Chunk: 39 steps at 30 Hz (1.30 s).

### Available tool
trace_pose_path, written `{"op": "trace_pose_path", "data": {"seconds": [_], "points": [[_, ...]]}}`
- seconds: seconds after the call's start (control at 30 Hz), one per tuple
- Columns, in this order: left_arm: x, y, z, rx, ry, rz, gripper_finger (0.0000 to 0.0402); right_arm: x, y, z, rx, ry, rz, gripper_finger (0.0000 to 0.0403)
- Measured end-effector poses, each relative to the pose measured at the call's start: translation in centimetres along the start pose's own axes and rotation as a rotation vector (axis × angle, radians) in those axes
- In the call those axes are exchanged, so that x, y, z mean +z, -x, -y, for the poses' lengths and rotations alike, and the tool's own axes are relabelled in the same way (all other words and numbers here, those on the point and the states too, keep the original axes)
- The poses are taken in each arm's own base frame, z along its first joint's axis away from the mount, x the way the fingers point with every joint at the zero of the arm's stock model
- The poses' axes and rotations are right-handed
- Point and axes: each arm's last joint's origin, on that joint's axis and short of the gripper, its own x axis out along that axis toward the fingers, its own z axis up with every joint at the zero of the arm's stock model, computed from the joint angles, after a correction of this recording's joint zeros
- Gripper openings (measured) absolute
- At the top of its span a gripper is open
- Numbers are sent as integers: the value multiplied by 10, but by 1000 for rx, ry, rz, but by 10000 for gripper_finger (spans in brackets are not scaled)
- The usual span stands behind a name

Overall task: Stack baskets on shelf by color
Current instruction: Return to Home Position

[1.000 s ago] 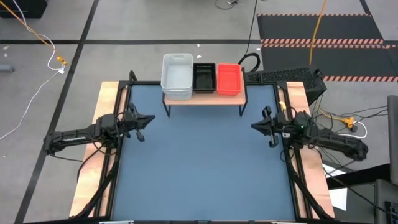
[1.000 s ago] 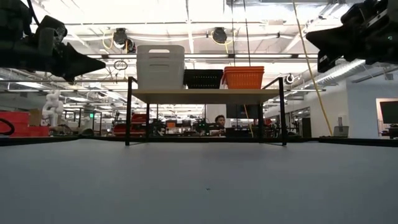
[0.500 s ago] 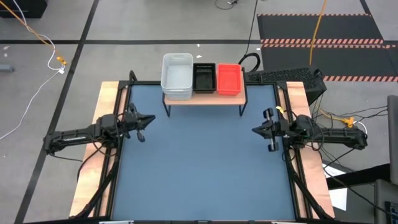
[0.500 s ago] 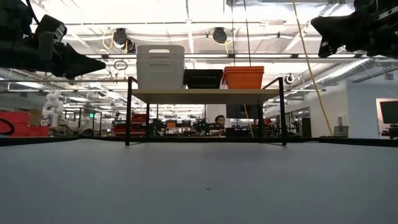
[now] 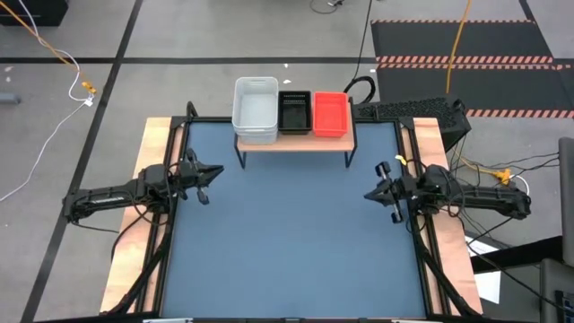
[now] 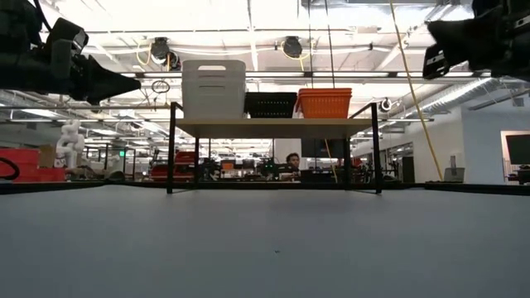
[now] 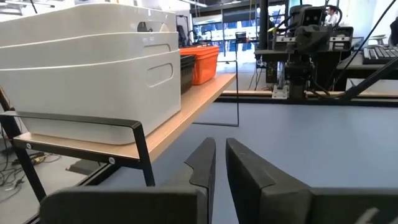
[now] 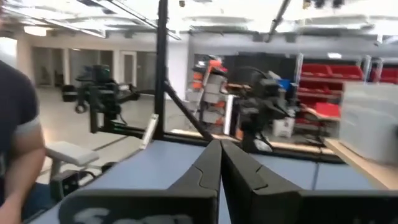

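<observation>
The shelf [image 5: 291, 142] stands on thin black legs at the table's far edge, middle. On its wood board rest three basket piles: white [image 5: 256, 109] on the left, black [image 5: 294, 112] in the middle, red [image 5: 330, 114] on the right. In the low view they show as white [image 6: 214, 89], black [image 6: 270, 104] and orange [image 6: 325, 103]. My left gripper [image 5: 211, 172] hovers slightly open by the table's left side, pointing inward, with the white baskets [image 7: 93, 68] close ahead. My right gripper [image 5: 372, 193] hovers shut by the right side, also pointing inward.
The blue table top [image 5: 291, 242] lies bare between the two arms. Wooden side strips [image 5: 152, 148] border it. A bulky black object and cables lie beyond the far right corner. A person's sleeve and arm [image 8: 15, 137] show at the edge of the right wrist view.
My right gripper has risen a little and drifted toward the table's near edge and right side as its arm straightened. The left arm and the baskets have kept still.
</observation>
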Motion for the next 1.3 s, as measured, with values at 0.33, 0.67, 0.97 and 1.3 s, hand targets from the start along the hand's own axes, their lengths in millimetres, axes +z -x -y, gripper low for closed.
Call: {"op": "trace_pose_path", "data": {"seconds": [0.33,0.67,0.97,1.3], "points": [[0,0,0,0,0,1,42,1,-1,3,-75,29,15,4],[0,0,0,0,0,2,42,-10,-7,1,56,1,-85,4],[0,0,0,0,0,2,42,0,-4,3,56,2,-5,4],[0,0,0,-1,0,2,42,9,11,-3,137,-42,68,4]]}}
